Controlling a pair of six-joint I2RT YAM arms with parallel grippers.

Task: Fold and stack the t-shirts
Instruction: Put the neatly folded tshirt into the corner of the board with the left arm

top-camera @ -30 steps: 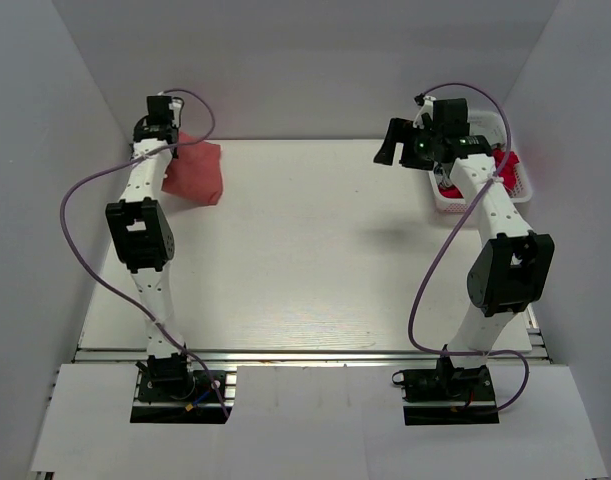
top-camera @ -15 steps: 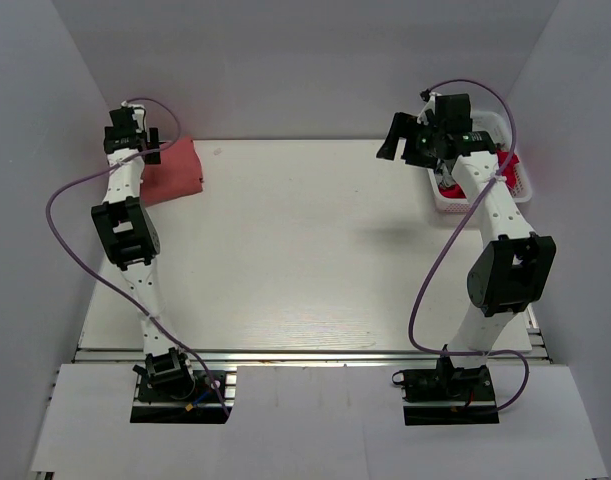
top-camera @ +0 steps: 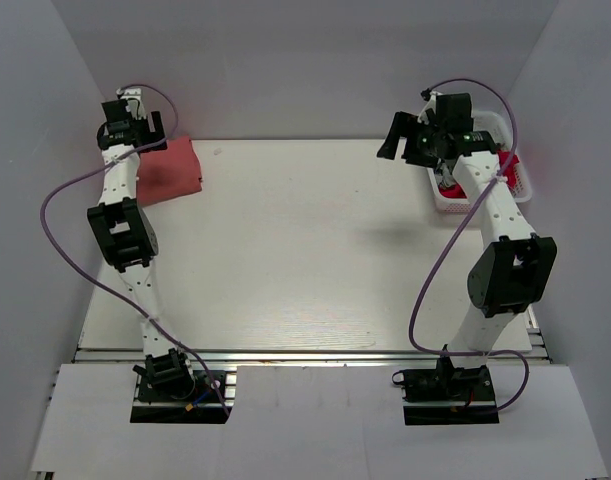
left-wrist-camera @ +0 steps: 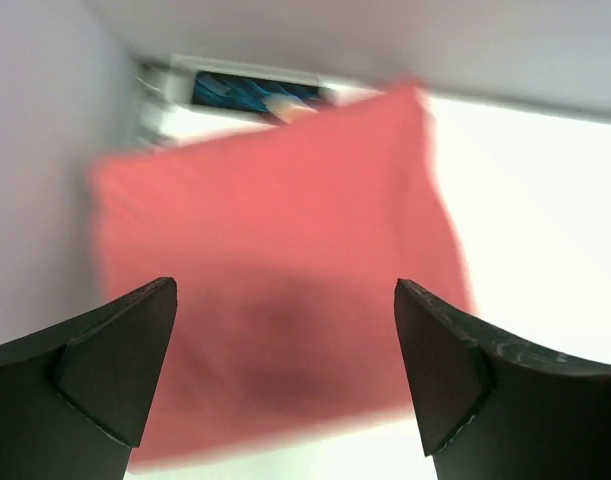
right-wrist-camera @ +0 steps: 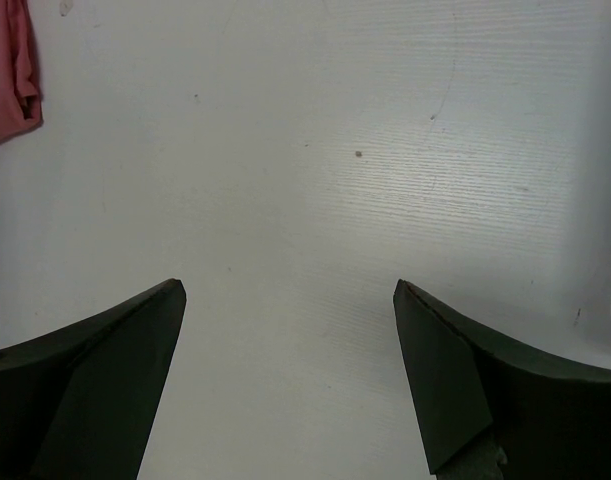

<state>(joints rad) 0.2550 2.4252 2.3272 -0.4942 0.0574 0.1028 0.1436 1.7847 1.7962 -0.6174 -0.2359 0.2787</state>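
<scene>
Both arms reach from the near edge of the table (top-camera: 305,270) toward its far side. The right gripper (top-camera: 398,140) hangs above the far right part of the table, its jaws spread wide and holding nothing. Beside it, at the right edge, stands the white basket (top-camera: 451,205) with a brighter red t-shirt (top-camera: 504,159) inside. In the far left corner the salmon-red t-shirt (top-camera: 175,170) lies folded flat. The left gripper (top-camera: 140,130) hovers over its far left edge, jaws spread wide, nothing between them.
</scene>
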